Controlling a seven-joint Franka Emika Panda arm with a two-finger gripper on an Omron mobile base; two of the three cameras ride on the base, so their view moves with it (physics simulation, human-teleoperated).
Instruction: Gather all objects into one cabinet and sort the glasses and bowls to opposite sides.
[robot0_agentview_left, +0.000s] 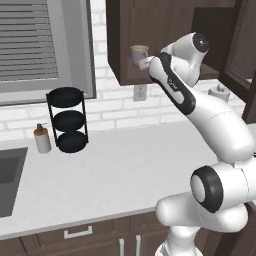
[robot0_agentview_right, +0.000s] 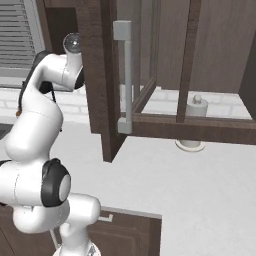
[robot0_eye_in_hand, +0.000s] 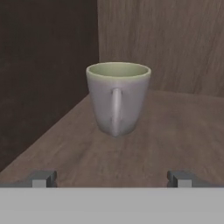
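Mug (robot0_eye_in_hand: 118, 98): pale grey, greenish inside, upright on the cabinet (robot0_eye_in_hand: 183, 127) shelf, loop handle facing the tool (robot0_eye_in_hand: 112, 178). Tool jaws fully apart, holding nothing.

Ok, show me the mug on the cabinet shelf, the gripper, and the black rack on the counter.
mug (robot0_eye_in_hand: 117, 98), hand view, on its handle side.
gripper (robot0_eye_in_hand: 112, 178), hand view, midway between the open fingertips.
black rack (robot0_agentview_left: 68, 119), left base view, on its middle tier.
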